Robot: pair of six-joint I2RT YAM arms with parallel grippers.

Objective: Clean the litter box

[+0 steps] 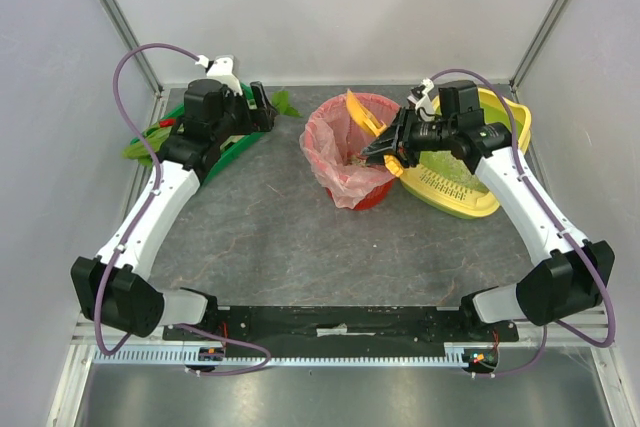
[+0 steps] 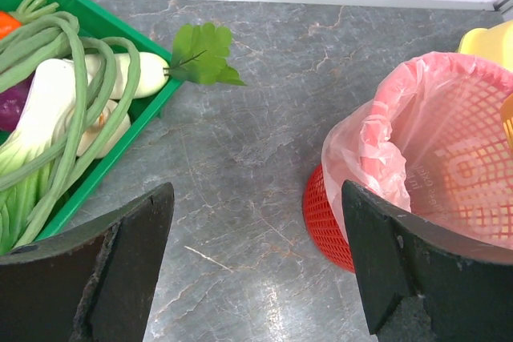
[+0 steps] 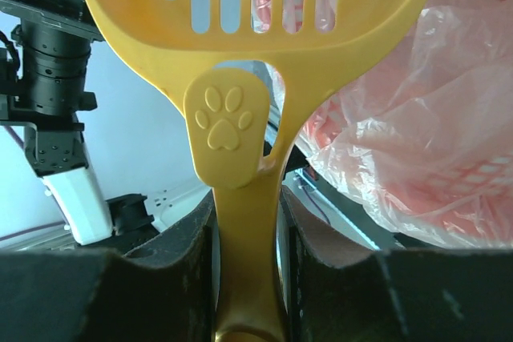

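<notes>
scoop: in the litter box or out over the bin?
Out. Top view shows the scoop over the red basket, its handle clamped between the fingers of the right gripper; the litter box sits beside the basket.

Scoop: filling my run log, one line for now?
right gripper: shut on scoop | scoop: held over pink-lined basket | left gripper: open, by green tray

Overhead rear view; two close wrist views
</notes>
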